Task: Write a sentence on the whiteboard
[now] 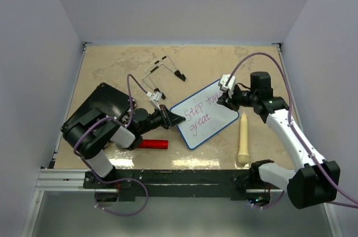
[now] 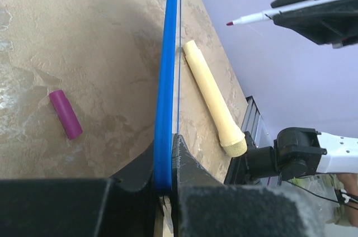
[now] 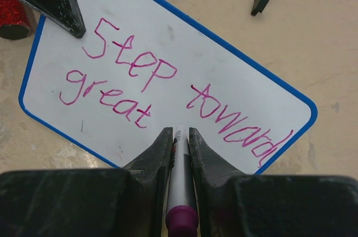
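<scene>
Left jaws clenched on the blue rim of the whiteboard (image 2: 165, 80), at the corner nearest "Step". Right jaws grasping a marker (image 3: 180, 175), its tip aimed at the board just past "great"; contact unclear. The sentence (image 3: 151, 75) reads "Step toward / great". A purple cap (image 2: 66, 114) lies on the bench (image 2: 84, 36) beyond the left jaws.

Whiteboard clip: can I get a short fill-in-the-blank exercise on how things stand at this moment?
1. The lower line of the sentence on the whiteboard reads ____.
2. The left pincer is shut on the whiteboard's ____ rim.
3. The right pincer is shut on a ____.

Missing words: great; blue; marker.
</scene>
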Robot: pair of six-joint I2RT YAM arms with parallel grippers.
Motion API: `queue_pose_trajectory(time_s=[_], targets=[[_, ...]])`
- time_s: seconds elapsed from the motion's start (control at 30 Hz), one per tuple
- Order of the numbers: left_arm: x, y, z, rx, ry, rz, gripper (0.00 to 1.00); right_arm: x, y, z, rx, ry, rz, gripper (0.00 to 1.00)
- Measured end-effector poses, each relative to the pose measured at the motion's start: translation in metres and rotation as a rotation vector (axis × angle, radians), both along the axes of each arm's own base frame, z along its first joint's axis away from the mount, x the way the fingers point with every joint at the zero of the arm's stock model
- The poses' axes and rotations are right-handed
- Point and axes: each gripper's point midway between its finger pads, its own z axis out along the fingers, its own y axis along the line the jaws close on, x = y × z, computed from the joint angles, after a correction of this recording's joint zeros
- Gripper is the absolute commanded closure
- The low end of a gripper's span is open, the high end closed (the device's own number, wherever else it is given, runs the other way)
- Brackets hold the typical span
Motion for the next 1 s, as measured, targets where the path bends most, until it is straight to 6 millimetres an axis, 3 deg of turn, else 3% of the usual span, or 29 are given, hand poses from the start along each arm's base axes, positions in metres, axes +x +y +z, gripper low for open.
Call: queue_pose_trajectory(time_s=[0.13, 0.33, 1.0], targets=[[-0.002, -0.001, 0.0, 0.003, -0.012, -0.013, 1.0, 0.003, -0.007, -0.004, 0.013, 0.014, 0.006, 1.0], [-0.003, -0.001, 0.0, 0.007, -0.018, -0.024, 1.0, -0.004, 0.0, 0.005, 0.04, -0.02, 0.065, 1.0], [-0.009, 0.003, 0.004, 0.013, -0.019, -0.025, 1.0, -0.022, 0.002, -0.003, -0.015, -0.098, 0.226, 1.0]])
